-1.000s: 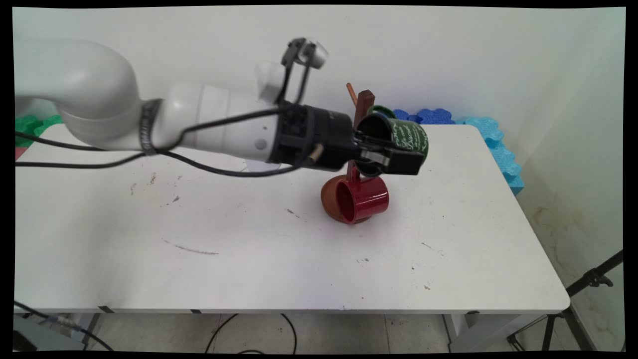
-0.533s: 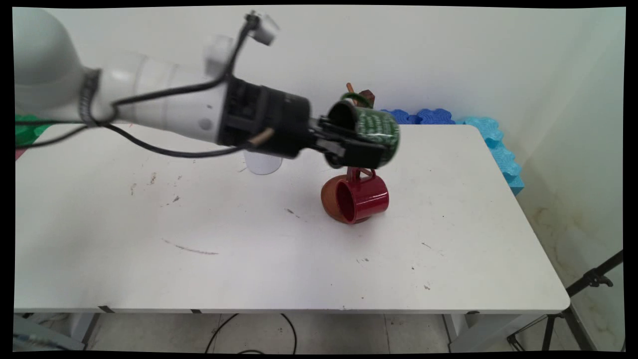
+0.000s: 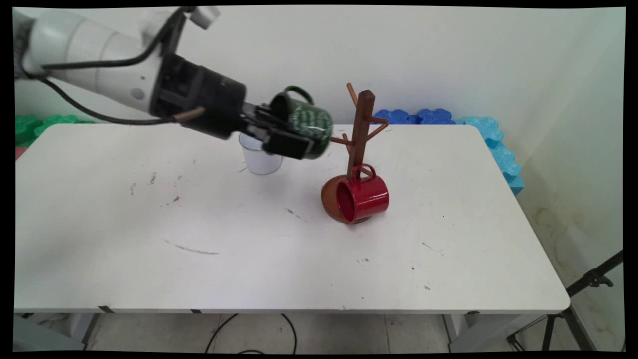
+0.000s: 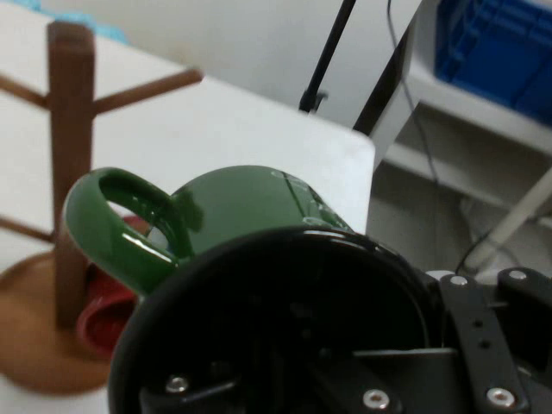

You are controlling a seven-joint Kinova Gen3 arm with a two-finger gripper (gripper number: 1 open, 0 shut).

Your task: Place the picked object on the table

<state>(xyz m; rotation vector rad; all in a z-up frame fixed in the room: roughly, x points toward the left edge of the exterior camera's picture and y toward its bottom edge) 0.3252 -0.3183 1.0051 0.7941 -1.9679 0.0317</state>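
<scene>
My gripper [image 3: 286, 130] is shut on the rim of a green mug [image 3: 306, 123] with white lettering, held in the air on its side, handle up. The mug hangs left of the brown wooden mug tree [image 3: 360, 134], clear of its pegs. A red mug [image 3: 363, 196] hangs by its handle from a low peg of the tree, above the round base. In the hand view the green mug [image 4: 233, 216] fills the middle, its black inside toward the camera, with the mug tree [image 4: 69, 164] and the red mug [image 4: 103, 315] behind it at left.
A white cup [image 3: 259, 158] stands on the white table [image 3: 199, 239] just below and behind the gripper. Blue foam pieces [image 3: 448, 119] lie along the far right edge, green ones [image 3: 35, 124] at the far left. A black tripod [image 3: 588, 284] stands right of the table.
The arm has drawn back to the left and upward, carrying the green mug away from the mug tree. The tree's upper pegs and the white cup now show.
</scene>
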